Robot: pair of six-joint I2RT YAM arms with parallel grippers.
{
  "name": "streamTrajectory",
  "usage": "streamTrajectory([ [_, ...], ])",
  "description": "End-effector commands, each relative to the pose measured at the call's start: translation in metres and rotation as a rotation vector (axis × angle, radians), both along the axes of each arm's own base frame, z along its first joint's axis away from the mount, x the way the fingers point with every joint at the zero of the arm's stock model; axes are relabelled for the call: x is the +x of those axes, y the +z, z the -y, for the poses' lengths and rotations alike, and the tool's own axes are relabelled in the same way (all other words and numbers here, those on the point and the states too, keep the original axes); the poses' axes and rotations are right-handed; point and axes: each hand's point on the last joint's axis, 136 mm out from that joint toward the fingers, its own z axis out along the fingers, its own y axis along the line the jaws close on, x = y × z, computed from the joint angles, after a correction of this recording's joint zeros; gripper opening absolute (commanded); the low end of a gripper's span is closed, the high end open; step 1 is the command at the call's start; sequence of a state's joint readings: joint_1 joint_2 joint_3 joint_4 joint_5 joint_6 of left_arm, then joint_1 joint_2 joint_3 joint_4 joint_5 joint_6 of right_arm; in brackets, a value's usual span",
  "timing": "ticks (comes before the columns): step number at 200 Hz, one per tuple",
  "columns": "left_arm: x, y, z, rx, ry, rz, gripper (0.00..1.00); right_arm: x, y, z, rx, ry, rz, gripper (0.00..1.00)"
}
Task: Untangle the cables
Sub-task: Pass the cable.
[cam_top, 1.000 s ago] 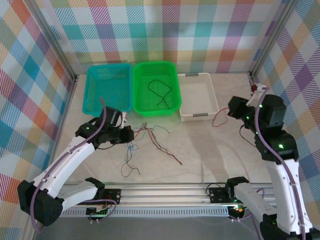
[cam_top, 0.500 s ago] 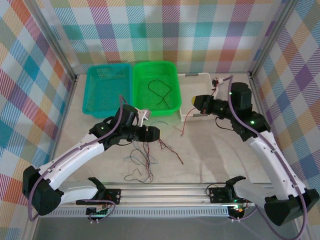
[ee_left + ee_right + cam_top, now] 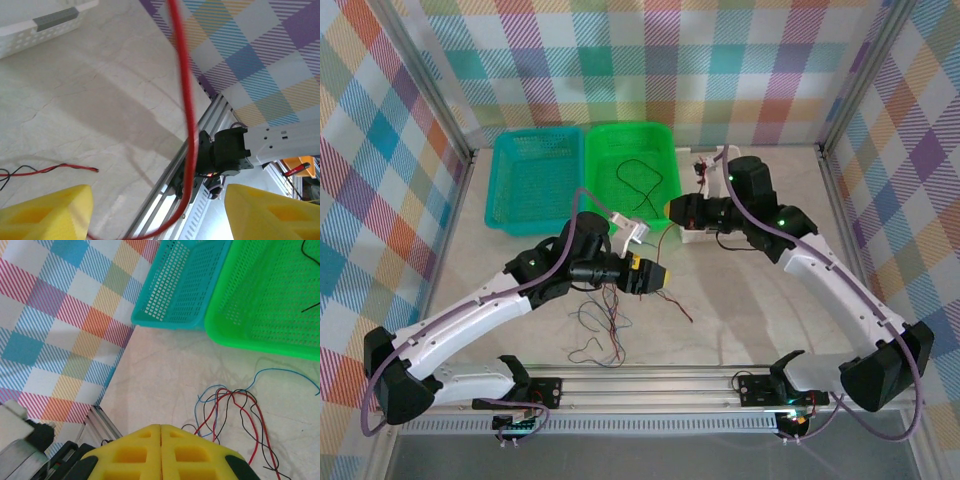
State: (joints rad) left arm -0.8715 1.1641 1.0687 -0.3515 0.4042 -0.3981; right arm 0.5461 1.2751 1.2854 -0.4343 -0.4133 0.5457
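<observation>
**A:** Where do we find the cables?

**B:** We see the thin red, black, blue and brownish cables (image 3: 608, 318) lying in a loose tangle on the pale marbled surface (image 3: 750, 300), on the near side of the bright green plastic mesh basket (image 3: 632, 172). One thin black cable (image 3: 642, 186) lies looped inside that green basket.

**A:** And how do we read the left end effector?

**B:** The left end effector (image 3: 656, 276) sits just in front of the green basket, over the far edge of the tangle. Through its wrist camera we see its yellow foam fingers (image 3: 50, 212) standing wide apart. A thin red cable (image 3: 186, 100) runs down through the gap between them, clear of both pads as far as we can see. A red and black strand lies flat on the surface to one side.

**A:** What about the right end effector?

**B:** The right end effector (image 3: 161, 437) hovers at the green basket's near right corner. It is next to the white plastic basket (image 3: 25, 37), which stands on the green basket's right. Its two yellow pads are pressed flat against each other. We cannot tell whether any wire is pinched in the seam.

**A:** What else do we see from that wrist?

**B:** We look down over the tangle. A blue cable (image 3: 280, 370) curves just off the green basket's near wall, with red and black strands arching beside it. The teal plastic mesh basket (image 3: 175, 285) stands against the green basket's left side.
</observation>
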Motion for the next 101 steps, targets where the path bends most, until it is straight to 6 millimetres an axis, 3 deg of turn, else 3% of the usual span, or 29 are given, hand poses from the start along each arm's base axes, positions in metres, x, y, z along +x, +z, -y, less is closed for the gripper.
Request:
streamTrajectory([
  [1,-0.008,0.017,0.009,-0.057,-0.047,0.065,0.7,-0.003,0.012,-0.011,0.019,0.04,0.023,0.0],
  [27,-0.007,0.023,0.011,-0.074,-0.036,0.095,0.67,-0.006,0.006,-0.018,0.003,0.056,0.021,0.0],
  [36,-0.006,0.016,0.009,-0.034,-0.03,0.087,0.57,-0.007,0.007,-0.019,0.009,0.06,0.023,0.0],
  [53,0.0,0.007,0.007,0.012,-0.003,0.077,0.22,-0.009,0.009,-0.018,0.01,0.057,0.027,0.0],
  [70,0.004,0.007,0.002,0.04,0.022,0.091,0.0,-0.01,0.009,-0.017,0.003,0.058,0.027,0.0],
  [101,0.029,0.016,-0.034,0.143,0.176,0.14,0.0,-0.014,0.008,-0.013,0.002,0.061,0.041,0.0],
])
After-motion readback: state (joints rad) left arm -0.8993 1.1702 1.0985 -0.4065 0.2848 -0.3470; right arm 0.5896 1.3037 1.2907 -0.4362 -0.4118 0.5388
